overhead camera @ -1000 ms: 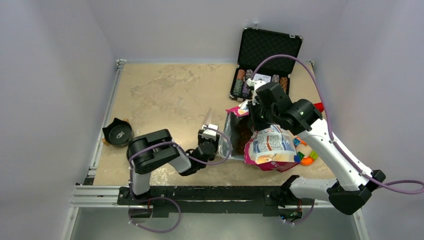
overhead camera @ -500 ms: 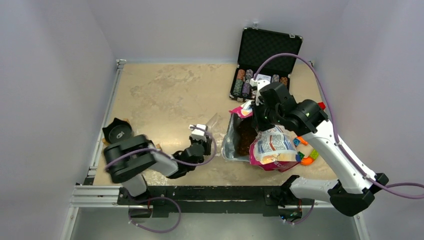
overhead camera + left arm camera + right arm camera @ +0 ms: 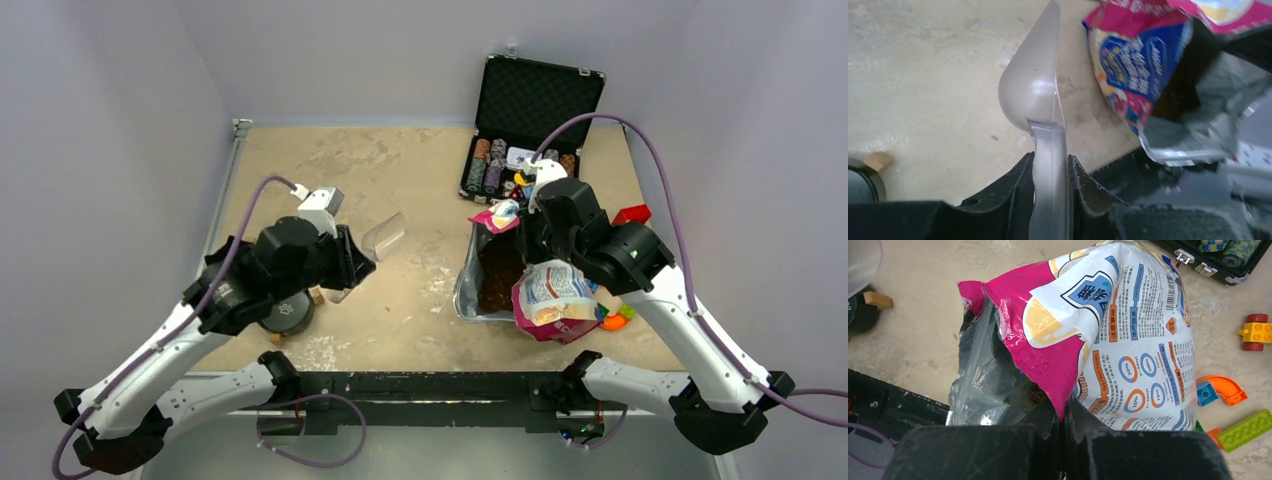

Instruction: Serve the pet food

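The pink and white pet food bag point(image 3: 555, 300) lies open at the right, with dark-brown kibble point(image 3: 497, 275) in its mouth. My right gripper point(image 3: 530, 235) is shut on the bag's pink rim point(image 3: 1058, 365) and holds the mouth open; a little kibble point(image 3: 1037, 394) shows inside. My left gripper point(image 3: 345, 262) is raised at the left, shut on the handle of a clear plastic scoop point(image 3: 382, 237), well left of the bag. In the left wrist view the scoop point(image 3: 1033, 92) points away from me, and no kibble shows in it. A black bowl point(image 3: 285, 310) sits partly hidden under my left arm.
An open black case of poker chips point(image 3: 520, 165) stands at the back right. Coloured toy bricks point(image 3: 620, 315) and a red block point(image 3: 630, 213) lie right of the bag. Small wooden blocks point(image 3: 318, 297) lie by the bowl. Walls close in on three sides.
My left arm has lifted and swung left, carrying the scoop from the table left of the bag to above the bowl area. My right gripper has kept its hold on the bag and shifted slightly right.
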You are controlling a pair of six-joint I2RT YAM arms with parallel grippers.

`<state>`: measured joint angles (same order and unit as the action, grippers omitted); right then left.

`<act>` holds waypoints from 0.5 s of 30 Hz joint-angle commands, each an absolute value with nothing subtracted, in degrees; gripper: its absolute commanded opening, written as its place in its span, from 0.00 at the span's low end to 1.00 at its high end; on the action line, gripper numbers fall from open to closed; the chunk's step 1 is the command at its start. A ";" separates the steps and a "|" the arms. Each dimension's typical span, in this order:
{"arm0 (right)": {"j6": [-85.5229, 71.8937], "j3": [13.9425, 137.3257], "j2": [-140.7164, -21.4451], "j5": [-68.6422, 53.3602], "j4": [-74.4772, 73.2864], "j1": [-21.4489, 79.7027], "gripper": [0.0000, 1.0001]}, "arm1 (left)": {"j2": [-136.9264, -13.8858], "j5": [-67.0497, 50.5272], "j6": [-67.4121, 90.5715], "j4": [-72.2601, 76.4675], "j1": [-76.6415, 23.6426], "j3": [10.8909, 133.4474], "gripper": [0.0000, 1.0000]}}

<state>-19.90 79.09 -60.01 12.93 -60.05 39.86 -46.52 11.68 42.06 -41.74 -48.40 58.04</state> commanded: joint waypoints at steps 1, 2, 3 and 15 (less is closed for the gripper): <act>-17.97 80.29 -59.54 16.00 -50.00 40.30 0.00 | -55.02 -11.97 32.17 -73.43 -47.65 78.38 0.00; -17.63 80.55 -59.67 15.83 -49.78 40.26 0.00 | -57.47 -14.36 31.19 -77.47 -47.64 83.34 0.00; -17.33 80.84 -59.82 15.61 -49.67 40.28 0.00 | -59.39 -16.90 30.66 -80.15 -47.66 87.06 0.00; -16.39 82.94 -60.78 10.57 -49.18 40.55 0.00 | -75.72 -44.24 49.92 -72.29 -46.93 99.44 0.00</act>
